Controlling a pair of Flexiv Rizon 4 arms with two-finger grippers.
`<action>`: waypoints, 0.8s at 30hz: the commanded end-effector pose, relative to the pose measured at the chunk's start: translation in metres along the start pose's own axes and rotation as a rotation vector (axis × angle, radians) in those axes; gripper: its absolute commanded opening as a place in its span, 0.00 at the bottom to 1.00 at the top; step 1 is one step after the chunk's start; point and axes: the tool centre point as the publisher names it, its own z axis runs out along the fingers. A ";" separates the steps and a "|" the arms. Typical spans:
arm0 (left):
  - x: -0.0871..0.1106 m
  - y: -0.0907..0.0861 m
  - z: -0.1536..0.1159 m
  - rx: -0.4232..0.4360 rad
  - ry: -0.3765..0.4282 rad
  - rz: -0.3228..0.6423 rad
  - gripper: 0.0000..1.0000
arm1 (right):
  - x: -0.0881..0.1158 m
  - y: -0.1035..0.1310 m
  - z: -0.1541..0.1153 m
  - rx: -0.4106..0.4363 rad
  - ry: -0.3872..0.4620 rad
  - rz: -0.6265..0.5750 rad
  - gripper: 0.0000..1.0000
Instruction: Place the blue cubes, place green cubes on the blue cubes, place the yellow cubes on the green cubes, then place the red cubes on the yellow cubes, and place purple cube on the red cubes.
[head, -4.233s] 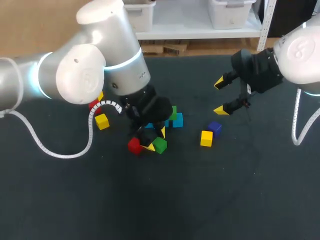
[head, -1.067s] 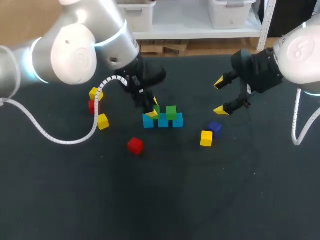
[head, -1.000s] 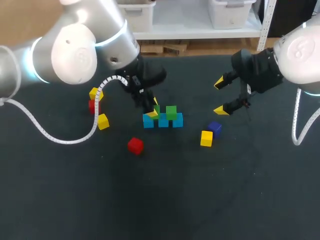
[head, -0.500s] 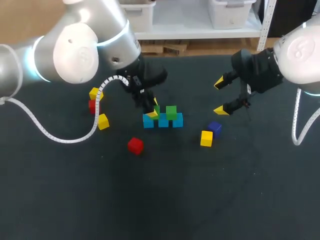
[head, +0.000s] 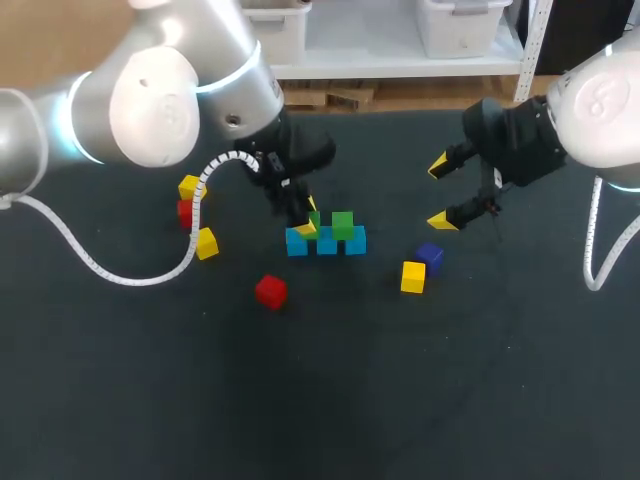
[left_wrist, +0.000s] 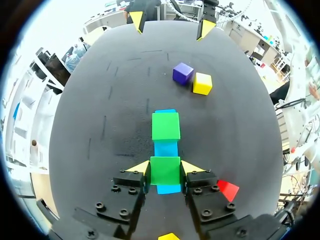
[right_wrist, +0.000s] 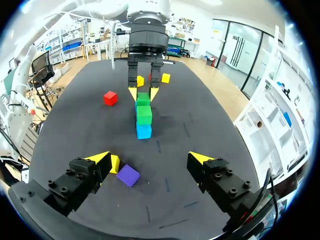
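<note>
Gripping the green cube (left_wrist: 165, 173) snugly with the left gripper (left_wrist: 165, 168), atop the 9 o'clock gap in the blue cube row (head: 328, 245). Hovering wide open at 2 o'clock with the right gripper (head: 440, 192).

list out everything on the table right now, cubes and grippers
blue cubes: three, blue, in a slightly spaced row mid-table
green cubes: two, green, one over each gap in the blue row; middle blue partly covered
yellow cubes: three, yellow, two to the left of the row, one beside the purple cube
red cubes: two, red, one alone on the near side of the row, one between the two left yellow cubes
purple cube: one, purple, right of the row
table: one, dark
left gripper: one, yellow tips, shut on the nearer green cube
right gripper: one, yellow tips, open, empty, above the table's right side
</note>
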 end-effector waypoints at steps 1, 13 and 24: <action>-0.001 0.002 0.001 0.005 0.006 0.002 0.00 | 0.001 0.000 0.000 -0.001 -0.004 -0.001 1.00; 0.002 0.003 0.001 0.006 0.010 -0.001 0.09 | 0.001 0.000 0.000 -0.001 -0.004 -0.001 1.00; 0.002 0.004 0.002 0.009 0.009 -0.001 0.24 | 0.001 0.000 0.000 -0.001 -0.004 -0.001 1.00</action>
